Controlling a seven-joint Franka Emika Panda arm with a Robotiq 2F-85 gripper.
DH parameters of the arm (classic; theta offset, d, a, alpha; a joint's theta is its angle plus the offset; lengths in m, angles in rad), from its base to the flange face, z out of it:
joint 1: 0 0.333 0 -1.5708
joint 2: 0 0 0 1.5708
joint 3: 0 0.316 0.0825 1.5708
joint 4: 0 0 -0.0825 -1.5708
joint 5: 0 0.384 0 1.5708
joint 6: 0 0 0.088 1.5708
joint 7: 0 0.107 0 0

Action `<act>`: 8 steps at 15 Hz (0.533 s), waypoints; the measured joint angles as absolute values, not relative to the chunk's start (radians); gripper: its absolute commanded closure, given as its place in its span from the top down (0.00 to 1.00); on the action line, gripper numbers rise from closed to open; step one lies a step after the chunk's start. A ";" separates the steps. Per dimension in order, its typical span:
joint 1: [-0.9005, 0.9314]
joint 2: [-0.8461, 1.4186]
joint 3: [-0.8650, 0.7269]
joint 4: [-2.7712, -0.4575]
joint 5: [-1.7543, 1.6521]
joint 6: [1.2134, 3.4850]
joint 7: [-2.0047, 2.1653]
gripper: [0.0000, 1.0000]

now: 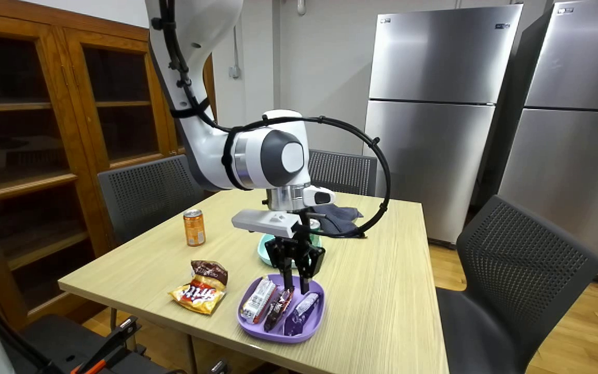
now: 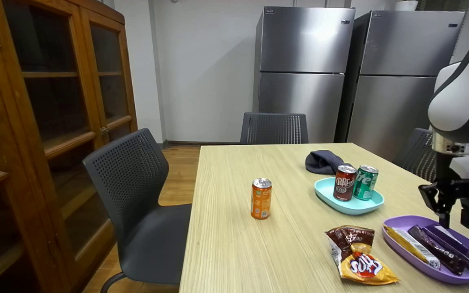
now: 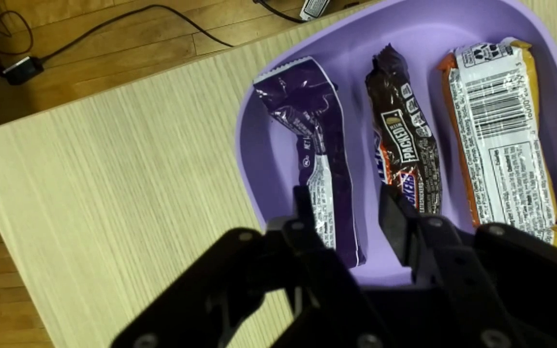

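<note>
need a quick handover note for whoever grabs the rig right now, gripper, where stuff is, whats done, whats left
Gripper: open, nothing gripped, right at the purple-wrapped bar; contact unclear.
Done, judging by how things lie: that bar, the Snickers bar and the white-labelled bar lie in the purple tray; the Dr Pepper can and green can stand in the turquoise tray.
Left, perhaps: the orange can, upright, and the brown-and-yellow snack bag, both on the table outside the trays.
</note>
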State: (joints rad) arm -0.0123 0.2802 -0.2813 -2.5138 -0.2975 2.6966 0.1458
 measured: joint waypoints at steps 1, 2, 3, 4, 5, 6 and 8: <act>-0.012 0.279 -0.281 -2.514 -0.297 2.696 0.146 0.83; -0.012 0.278 -0.281 -2.514 -0.297 2.696 0.146 0.90; -0.013 0.277 -0.281 -2.514 -0.296 2.696 0.146 0.98; -0.013 0.275 -0.281 -2.514 -0.293 2.696 0.146 0.80; -0.013 0.273 -0.281 -2.512 -0.290 2.696 0.148 0.87; -0.013 0.272 -0.282 -2.511 -0.288 2.696 0.149 0.95; -0.014 0.270 -0.282 -2.510 -0.287 2.696 0.149 0.98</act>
State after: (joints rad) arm -0.0137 0.2696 -0.2817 -2.5099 -0.2873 2.6964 0.1493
